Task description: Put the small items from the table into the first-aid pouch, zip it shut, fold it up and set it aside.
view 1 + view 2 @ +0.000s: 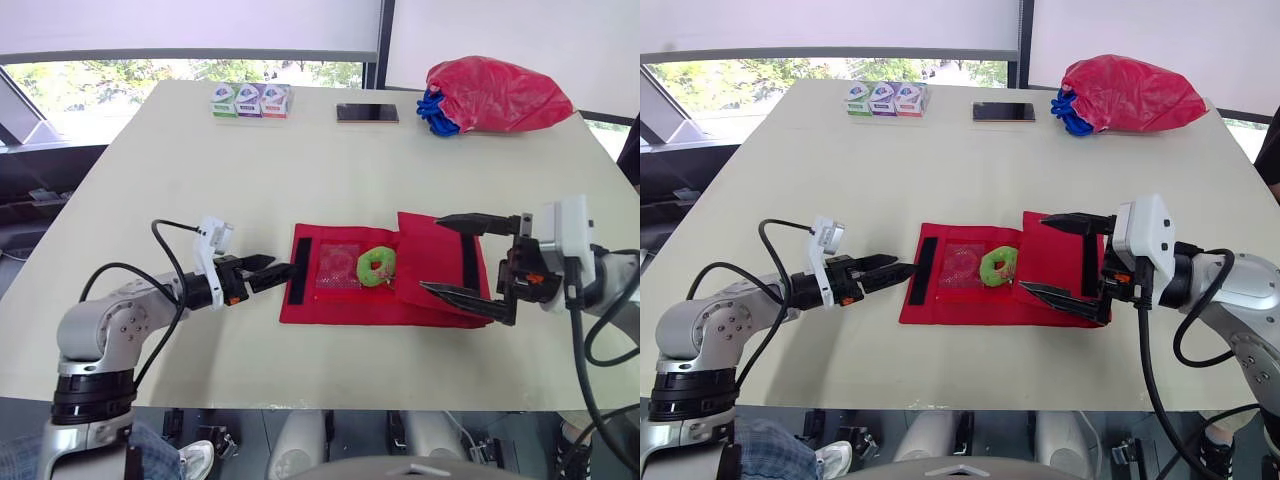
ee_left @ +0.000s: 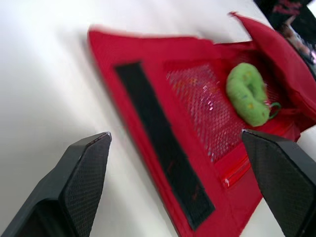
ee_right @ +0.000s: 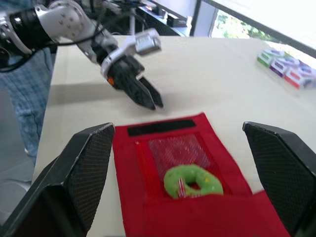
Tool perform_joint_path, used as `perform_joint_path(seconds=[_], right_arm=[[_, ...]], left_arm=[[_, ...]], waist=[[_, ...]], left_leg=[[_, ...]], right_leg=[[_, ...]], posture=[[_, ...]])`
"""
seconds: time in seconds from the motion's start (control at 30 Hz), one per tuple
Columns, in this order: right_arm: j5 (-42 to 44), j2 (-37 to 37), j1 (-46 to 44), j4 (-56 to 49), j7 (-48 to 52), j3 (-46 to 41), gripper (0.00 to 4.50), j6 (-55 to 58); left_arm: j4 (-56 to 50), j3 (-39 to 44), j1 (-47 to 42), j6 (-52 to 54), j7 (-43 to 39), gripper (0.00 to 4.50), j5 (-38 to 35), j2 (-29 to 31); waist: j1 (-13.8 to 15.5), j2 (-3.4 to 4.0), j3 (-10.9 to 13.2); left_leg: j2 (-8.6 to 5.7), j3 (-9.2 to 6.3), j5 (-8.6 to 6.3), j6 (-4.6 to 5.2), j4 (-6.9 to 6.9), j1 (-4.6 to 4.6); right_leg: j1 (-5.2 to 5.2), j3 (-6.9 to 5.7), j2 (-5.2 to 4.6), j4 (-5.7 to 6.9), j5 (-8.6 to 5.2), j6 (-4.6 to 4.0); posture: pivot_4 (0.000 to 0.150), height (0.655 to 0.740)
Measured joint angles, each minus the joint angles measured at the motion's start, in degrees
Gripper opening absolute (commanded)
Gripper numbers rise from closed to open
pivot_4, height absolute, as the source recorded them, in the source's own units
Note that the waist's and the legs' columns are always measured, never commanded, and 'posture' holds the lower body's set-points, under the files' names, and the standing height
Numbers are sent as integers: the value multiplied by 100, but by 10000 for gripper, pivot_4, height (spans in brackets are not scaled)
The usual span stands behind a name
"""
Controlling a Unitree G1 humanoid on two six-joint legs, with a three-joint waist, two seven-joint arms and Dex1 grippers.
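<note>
A red first-aid pouch (image 1: 385, 300) is seen lying open and flat near the middle of a pale table (image 1: 200, 180), its zip not drawn shut. A green ring-shaped item (image 1: 377, 266) is found resting on the pouch, at the edge of the clear mesh pocket (image 1: 336, 268) and just beside the raised right-hand flap (image 1: 440, 262). A black strip (image 1: 303, 278) is carried along the pouch's left edge, and a second black strip (image 1: 470, 262) is shown on the flap. The left gripper (image 1: 283, 268) is held low over the table at the pouch's left edge, its tips just beside the black strip, and its fingers are seen spread apart in the left wrist view. The right gripper (image 1: 430, 254) is held over the flap with its fingers spread wide, one finger at the flap's far edge and the other at its near edge; the cloth is not touched. At the far side of the table, well apart from the pouch, three small boxes (image 1: 250, 100), a phone (image 1: 367, 113) and a red plastic bag (image 1: 497, 95) are laid out.
</note>
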Motion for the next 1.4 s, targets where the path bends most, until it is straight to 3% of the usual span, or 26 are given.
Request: perform_joint_path(seconds=[0.3, 0.53, 0.7, 0.97, 1.1, 1.2, 1.4], right_arm=[[-10, -2, -287, 99, 35, 286, 44328, 16], [-38, 22, -518, 105, 42, 518, 45000, 42], [-136, 41, -653, 166, 24, 601, 45000, 39], [-342, 69, -760, 340, 11, 737, 45000, 39], [-785, 74, -1138, 818, 41, 1203, 45000, 64], [-1180, 287, -1420, 1279, 48, 1631, 36221, 49], [-2000, 827, -1703, 1943, 124, 2480, 5134, -162]], left_arm=[[385, 853, -514, 1550, 1072, 45000, -679, -796], [1131, 933, -915, 2320, 1167, 22828, -859, -1048], [1607, 940, -963, 2378, 788, 434, -885, -919], [1749, 651, -655, 1888, -67, 434, -800, -342], [2222, 117, -541, 1267, -1049, 434, -504, 493], [2567, -165, -584, 867, -1612, 0, -262, 831], [3015, -612, -869, 453, -2432, 0, 115, 1117]], waist=[[17, 8, -7], [33, 6, -7], [20, 7, -8], [-58, 8, -8], [-73, 10, -9], [-64, 12, -9], [-39, 11, -9]], left_leg=[[-16, -3, 1, -1, 3, 5], [-19, -16, 2, -3, 6, 3], [-19, -19, 4, -7, 6, 2], [-12, -19, 8, -15, -1, 7], [-3, -14, 13, -23, -11, 14], [0, -10, 13, -23, -14, 15], [-2, -14, 12, -22, -14, -3]], right_leg=[[8, -2, -12, 3, 1, -1], [11, -12, -11, 3, 1, -2], [10, -14, -14, 3, 1, -4], [7, -13, -20, 5, -6, -30], [0, -14, -2, 7, -6, -53], [-1, -16, -1, 7, -8, -55], [-8, -25, -4, 2, -7, -54]], posture=[[1500, 7400], [1500, 7400], [1500, 7400], [1500, 7400], [1500, 7400], [1500, 7400], [1500, 7400]])
